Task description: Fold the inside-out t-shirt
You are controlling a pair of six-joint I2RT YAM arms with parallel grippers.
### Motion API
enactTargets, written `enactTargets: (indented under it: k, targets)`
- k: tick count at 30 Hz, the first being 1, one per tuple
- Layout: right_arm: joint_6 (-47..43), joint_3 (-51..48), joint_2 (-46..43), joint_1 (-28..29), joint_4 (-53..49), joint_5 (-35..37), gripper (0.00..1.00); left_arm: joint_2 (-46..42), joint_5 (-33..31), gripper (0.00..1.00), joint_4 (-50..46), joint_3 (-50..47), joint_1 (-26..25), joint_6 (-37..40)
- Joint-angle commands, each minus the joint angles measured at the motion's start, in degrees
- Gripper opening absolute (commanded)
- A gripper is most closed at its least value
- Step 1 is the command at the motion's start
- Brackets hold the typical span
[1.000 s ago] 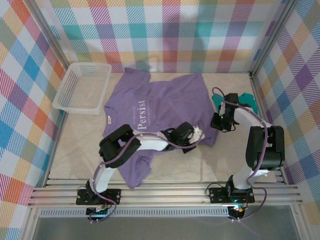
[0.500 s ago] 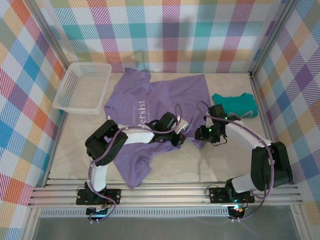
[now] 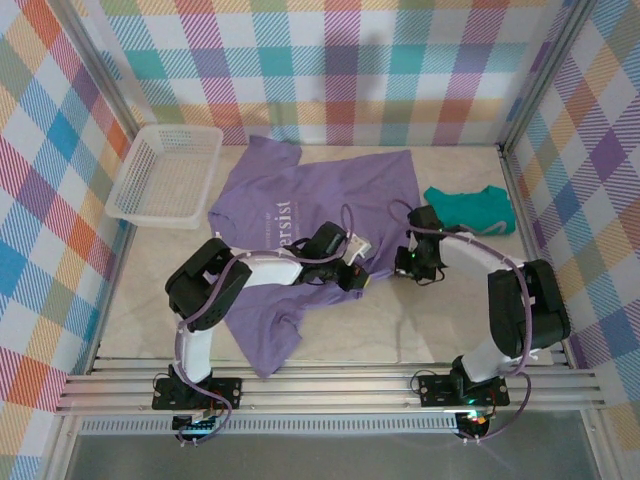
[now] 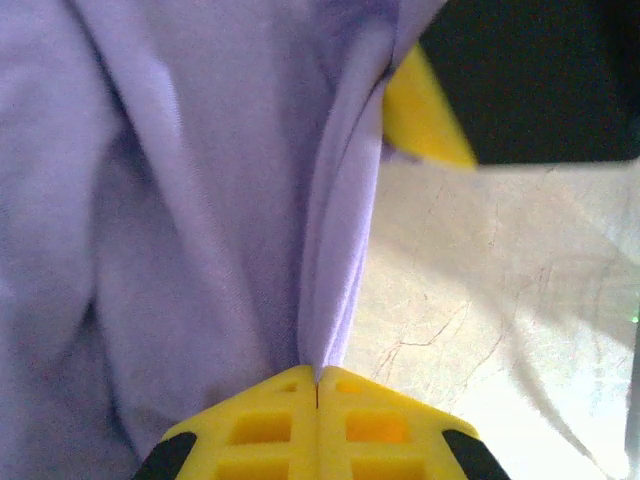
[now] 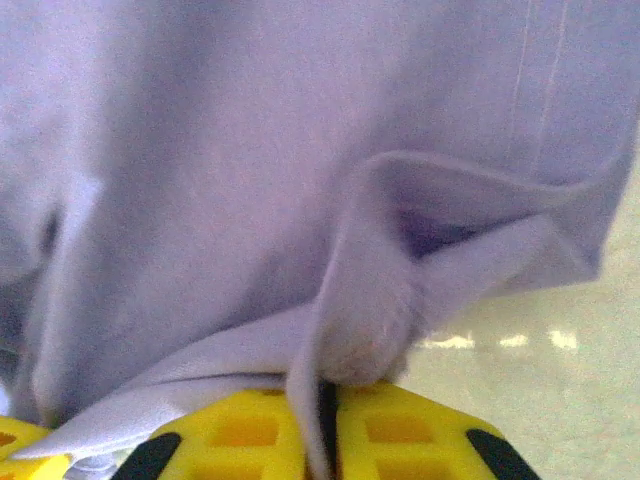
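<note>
- Checked walls (image 3: 330, 60) box in a pale table (image 3: 400, 330); both my arms reach toward its middle.
- Left gripper (image 4: 317, 378): clamped tight on a raised ridge of the inside-out t-shirt (image 3: 300, 195), fingertips meeting with cloth pinched between them.
- Right gripper (image 5: 327, 392): closed on a bunched flap of the same shirt, just beside the left.
- My judgement: two pinches close together on the hem side let me carry that edge over as one fold.
- Shirt lies spread, collar to the left near the basket (image 3: 130, 205); teal garment (image 3: 470, 208) sits apart at the right.
- Top view gives the layout but is too coarse to show grip; the wrist views show cloth in the jaws.
</note>
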Motion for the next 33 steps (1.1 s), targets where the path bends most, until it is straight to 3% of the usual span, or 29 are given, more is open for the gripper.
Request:
enactTargets:
  k: [1, 7, 13, 23, 27, 33]
  targets:
    - [-5.26, 7.62, 4.22, -1.28, -3.88, 7.69, 0.11, -2.91, 3.44, 0.00, 0.87, -1.82, 2.27, -2.33]
    - [-9.67, 17.40, 11.22, -1.55, -9.17, 15.24, 0.12, -3.30, 5.66, 0.00, 3.03, -2.74, 4.09, -5.14]
    - [-11.46, 17.15, 8.72, -1.51, -12.39, 22.25, 0.31, -2.44, 6.57, 0.00, 3.27, -2.21, 4.87, -6.33]
    - [-13.02, 7.56, 1.30, 2.00, -4.67, 4.52, 0.44, -1.50, 7.49, 0.00, 3.29, -1.24, 5.64, -7.84]
    - [-11.16, 4.45, 2.11, 2.01, 1.00, -0.34, 0.46, -1.44, 7.70, 0.00, 3.21, -0.98, 5.58, -8.01]
    - [-10.62, 6.78, 5.67, 1.72, 3.98, 4.29, 0.35, -1.69, 7.76, 0.00, 2.51, -0.95, 5.62, -7.72]
